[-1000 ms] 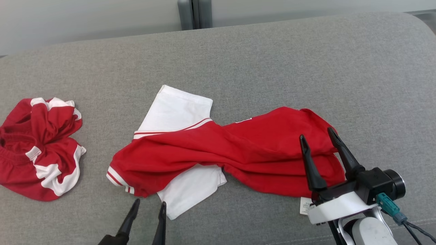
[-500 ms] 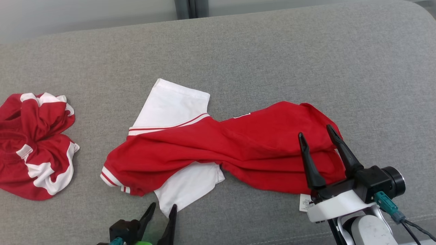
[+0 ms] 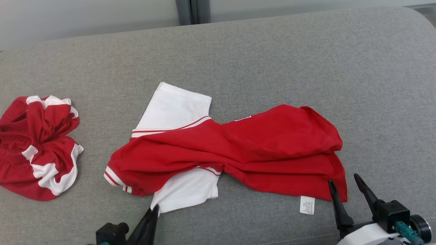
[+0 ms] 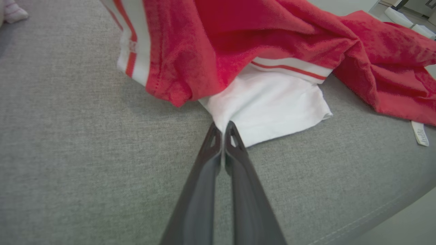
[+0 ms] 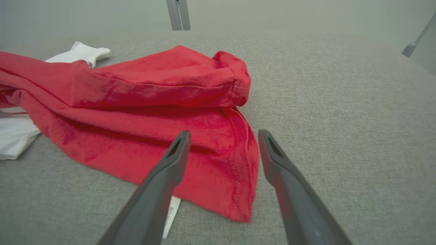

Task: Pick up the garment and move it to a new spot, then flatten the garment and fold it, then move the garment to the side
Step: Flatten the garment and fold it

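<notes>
The garment (image 3: 259, 146) is a red shirt with white sleeves, lying twisted and bunched across the grey cushion (image 3: 272, 61). My left gripper (image 3: 152, 209) is shut, its tips pinching the near corner of the lower white sleeve (image 4: 272, 105). In the left wrist view the left gripper (image 4: 221, 125) meets that sleeve's edge just under the red striped cuff (image 4: 136, 41). My right gripper (image 3: 343, 178) is open beside the shirt's lower right hem corner. The right wrist view has the right gripper (image 5: 223, 133) straddling the red hem (image 5: 238, 177) just above it, nothing held.
A second red and white garment (image 3: 37, 146) lies crumpled at the far left. A white care label (image 3: 307, 205) sticks out from the shirt's near edge. The cushion's front seam (image 4: 374, 211) runs close behind both grippers. A dark post (image 3: 192, 12) stands behind the cushion.
My left gripper's fingers have shut on the white sleeve's corner. My right gripper has drawn back from over the red body to the hem corner. The head camera shifted slightly.
</notes>
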Motion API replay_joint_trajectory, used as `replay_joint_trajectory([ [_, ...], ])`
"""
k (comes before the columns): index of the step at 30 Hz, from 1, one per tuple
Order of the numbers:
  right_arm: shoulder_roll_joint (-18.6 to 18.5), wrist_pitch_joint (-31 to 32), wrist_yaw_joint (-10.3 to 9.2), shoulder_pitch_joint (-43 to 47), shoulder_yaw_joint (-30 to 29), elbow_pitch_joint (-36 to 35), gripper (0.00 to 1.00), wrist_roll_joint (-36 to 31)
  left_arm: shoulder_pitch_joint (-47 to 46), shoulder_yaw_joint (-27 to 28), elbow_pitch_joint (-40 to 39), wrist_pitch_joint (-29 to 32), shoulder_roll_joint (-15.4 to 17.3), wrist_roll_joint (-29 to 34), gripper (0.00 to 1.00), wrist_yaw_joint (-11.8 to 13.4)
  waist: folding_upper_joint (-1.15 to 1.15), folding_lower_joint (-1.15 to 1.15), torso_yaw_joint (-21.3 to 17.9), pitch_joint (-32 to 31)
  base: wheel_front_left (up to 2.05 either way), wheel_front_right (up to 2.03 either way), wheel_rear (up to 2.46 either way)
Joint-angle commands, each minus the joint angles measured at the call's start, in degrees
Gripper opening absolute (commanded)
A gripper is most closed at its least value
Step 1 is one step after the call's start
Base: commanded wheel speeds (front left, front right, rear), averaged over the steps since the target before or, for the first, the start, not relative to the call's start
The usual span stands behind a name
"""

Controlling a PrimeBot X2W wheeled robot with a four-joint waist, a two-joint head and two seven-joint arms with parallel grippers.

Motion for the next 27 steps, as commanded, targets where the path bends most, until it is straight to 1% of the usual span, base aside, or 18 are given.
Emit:
replay_joint_trajectory([
  [1, -0.39, -0.02, 0.03, 0.85, -0.29, 0.8, 1.0, 0.62, 0.63, 0.47, -1.28, -0.14, 0.88, 0.42, 0.0, 0.55, 0.0, 0.0, 0.46, -0.48, 0.0, 0.0, 0.0],
  [6, -0.68, -0.02, 0.03, 2.1, -0.51, 5.21, 1.0, 2.12, 2.05, 1.49, -4.7, 0.91, 2.83, 0.12, 0.0, 1.54, 0.0, 0.0, 0.65, -1.32, 0.0, 0.0, 0.0],
  [10, -0.56, -0.02, 0.03, 2.32, -0.46, 8.47, 1.0, 2.49, 3.02, 1.71, -6.23, 1.52, 3.57, 0.03, 0.0, 2.14, 0.0, 0.0, 0.71, -1.8, 0.0, 0.0, 0.0],
  [16, -1.19, -0.02, 0.03, 1.24, 0.24, 10.79, 1.0, 1.97, 3.82, 1.83, -7.82, 1.94, 4.0, -0.31, 0.0, 2.82, 0.0, 0.0, 0.67, -1.56, 0.0, 0.0, 0.0],
  [17, -1.24, -0.02, 0.03, 0.98, 0.24, 11.12, 0.95, 1.85, 3.8, 1.82, -7.94, 2.01, 4.02, -0.37, 0.0, 2.86, 0.0, 0.0, 0.68, -1.43, 0.0, 0.0, 0.0],
  [18, -1.26, -0.02, 0.03, 0.57, 0.25, 11.52, 0.78, 1.66, 3.72, 1.8, -8.08, 2.05, 4.08, -0.44, 0.0, 2.91, 0.0, 0.0, 0.71, -1.31, 0.0, 0.0, 0.0],
  [19, -1.37, -0.02, 0.03, 0.31, 0.31, 12.08, 0.75, 1.35, 3.63, 1.76, -8.17, 2.09, 4.13, -0.48, 0.0, 2.85, 0.0, 0.0, 0.76, -1.2, 0.0, 0.0, 0.0],
  [21, -1.6, -0.02, 0.03, -0.52, 0.27, 12.91, 0.8, 0.72, 3.39, 1.66, -8.23, 2.08, 4.2, -0.54, 0.0, 2.84, 0.0, 0.0, 0.9, -0.95, 0.0, 0.0, 0.0],
  [22, -1.52, -0.02, 0.03, -0.97, 0.09, 13.17, 0.87, 0.45, 3.26, 1.61, -8.22, 2.07, 4.26, -0.51, 0.0, 2.81, 0.0, 0.0, 1.0, -0.76, 0.0, 0.0, 0.0],
  [23, -1.43, -0.02, 0.03, -1.28, 0.0, 13.43, 0.83, 0.37, 3.08, 1.61, -8.18, 2.02, 4.28, -0.55, 0.0, 2.79, 0.0, 0.0, 1.07, -0.6, 0.0, 0.0, 0.0],
  [24, -1.33, -0.02, 0.03, -1.66, -0.13, 13.74, 0.75, 0.23, 2.85, 1.64, -8.13, 1.92, 4.31, -0.61, 0.0, 2.79, 0.0, 0.0, 1.15, -0.39, 0.0, 0.0, 0.0],
  [25, -1.35, -0.02, 0.03, -1.88, -0.04, 14.11, 0.64, 0.02, 2.67, 1.63, -8.06, 1.84, 4.32, -0.66, 0.0, 2.8, 0.0, 0.0, 1.21, -0.24, 0.0, 0.0, 0.0],
  [26, -1.38, -0.02, 0.03, -2.2, -0.03, 14.65, 0.42, -0.18, 2.44, 1.61, -7.97, 1.75, 4.31, -0.73, 0.0, 2.82, 0.0, 0.0, 1.31, -0.06, 0.0, 0.0, 0.0],
  [27, -1.36, -0.02, 0.03, -2.59, -0.11, 14.92, 0.4, -0.34, 2.27, 1.6, -7.87, 1.67, 4.3, -0.78, 0.0, 2.84, 0.0, 0.0, 1.36, 0.05, 0.0, 0.0, 0.0],
])
